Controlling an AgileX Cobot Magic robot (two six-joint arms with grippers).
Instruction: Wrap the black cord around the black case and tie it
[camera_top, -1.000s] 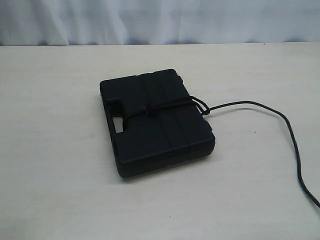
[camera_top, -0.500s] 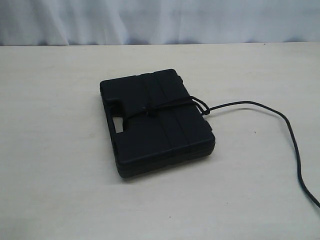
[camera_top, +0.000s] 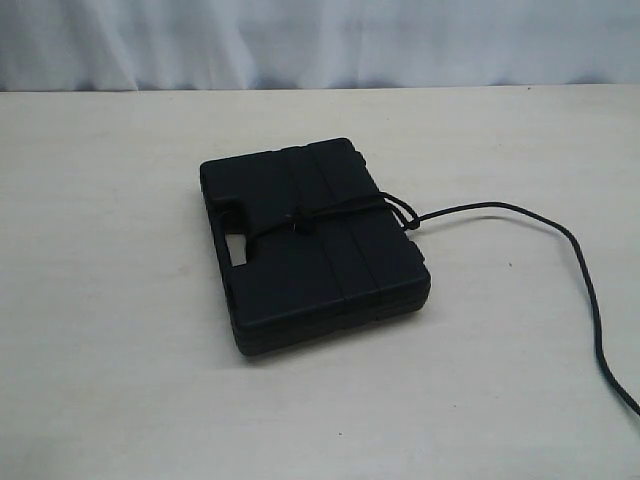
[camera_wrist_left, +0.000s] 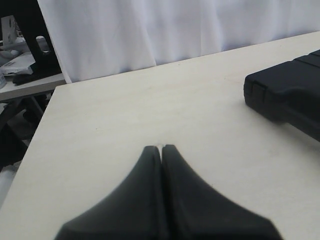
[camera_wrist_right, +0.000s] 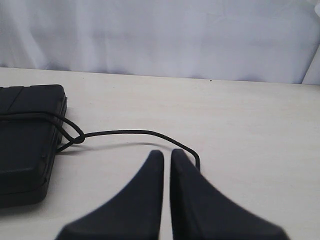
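Observation:
The black case (camera_top: 310, 240) lies flat in the middle of the table. The black cord (camera_top: 340, 212) crosses its lid, is knotted at the case's right edge, and its loose tail (camera_top: 580, 260) trails right across the table to the frame's edge. Neither arm shows in the exterior view. My left gripper (camera_wrist_left: 161, 148) is shut and empty over bare table, with a corner of the case (camera_wrist_left: 285, 90) off to one side. My right gripper (camera_wrist_right: 167, 152) is shut with nothing in it; the cord (camera_wrist_right: 125, 133) runs just past its tips from the case (camera_wrist_right: 27, 140).
The pale table (camera_top: 120, 350) reaches back to a white curtain (camera_top: 320, 40). Its edge (camera_wrist_left: 42, 125) shows in the left wrist view, with dark stands and clutter (camera_wrist_left: 25, 50) beyond it.

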